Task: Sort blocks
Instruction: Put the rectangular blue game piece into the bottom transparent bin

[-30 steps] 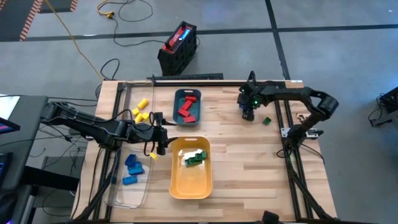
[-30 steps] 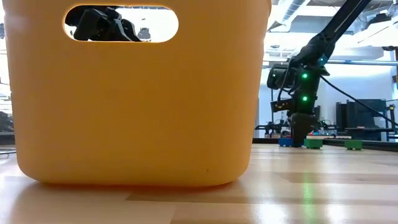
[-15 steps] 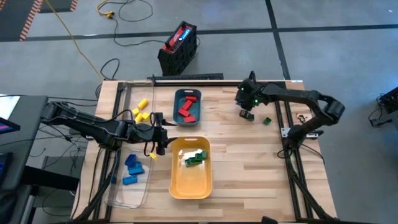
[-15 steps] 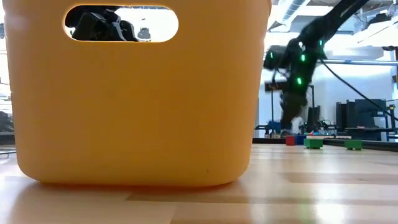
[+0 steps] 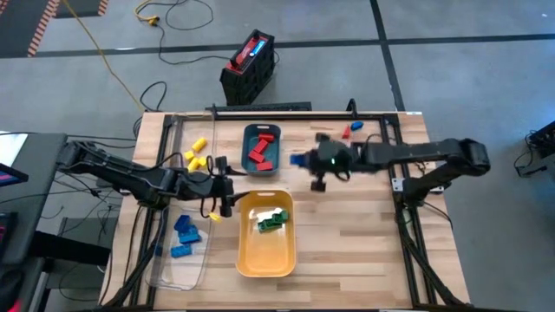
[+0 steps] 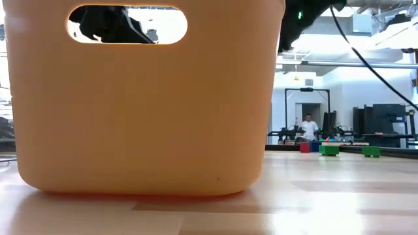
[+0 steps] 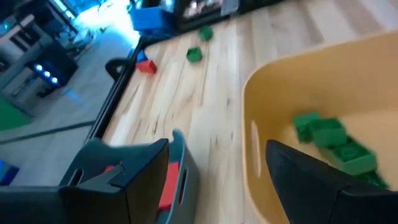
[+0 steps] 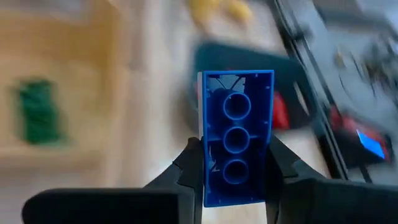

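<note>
A robotics lab or workshop, by every sign. At frame centre in the high view, a butcher-block table (image 5: 347, 234) on a black metal frame, set on a grey concrete floor (image 5: 486, 78). At upper left, hazard-striped tape (image 5: 48, 22) and a yellow cable (image 5: 95, 43) trailing across the floor; at top centre, a red-and-black box (image 5: 249, 65). At left edge, a dark desk (image 5: 30, 173). In the low view, at right, a bright white hall with a black gantry frame (image 6: 312, 104), dark equipment cabinets (image 6: 385, 121), and a person (image 6: 309, 127) standing far back.
</note>
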`<control>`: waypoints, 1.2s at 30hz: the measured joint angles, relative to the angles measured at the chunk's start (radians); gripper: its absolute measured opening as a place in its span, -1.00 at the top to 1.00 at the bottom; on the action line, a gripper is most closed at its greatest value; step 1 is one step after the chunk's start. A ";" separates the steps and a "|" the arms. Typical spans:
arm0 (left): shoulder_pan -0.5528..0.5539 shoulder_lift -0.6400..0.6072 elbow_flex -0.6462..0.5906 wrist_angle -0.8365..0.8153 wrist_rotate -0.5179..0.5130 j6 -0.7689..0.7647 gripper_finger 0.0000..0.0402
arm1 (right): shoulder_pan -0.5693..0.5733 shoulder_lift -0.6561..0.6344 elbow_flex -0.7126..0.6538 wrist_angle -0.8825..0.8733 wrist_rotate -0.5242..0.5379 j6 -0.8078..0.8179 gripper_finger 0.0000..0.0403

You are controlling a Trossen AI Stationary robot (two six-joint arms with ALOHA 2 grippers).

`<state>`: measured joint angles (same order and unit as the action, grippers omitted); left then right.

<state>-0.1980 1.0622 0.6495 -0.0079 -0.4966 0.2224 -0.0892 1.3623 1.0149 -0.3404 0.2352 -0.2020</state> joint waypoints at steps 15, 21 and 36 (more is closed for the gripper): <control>-0.074 0.000 0.000 0.338 0.023 0.106 -0.30 | 0.243 0.142 0.040 0.408 0.001 -0.070 0.54; -0.077 0.011 0.000 0.410 0.096 0.115 -0.30 | 0.247 0.212 0.099 0.405 0.002 -0.091 0.54; -0.076 0.070 -0.002 0.425 0.036 0.153 -0.30 | 0.253 0.293 0.210 0.397 0.001 -0.140 0.54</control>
<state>-0.2745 1.1324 0.6479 0.4175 -0.4607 0.3754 0.1638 1.6555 1.2251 0.0567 0.2363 -0.3416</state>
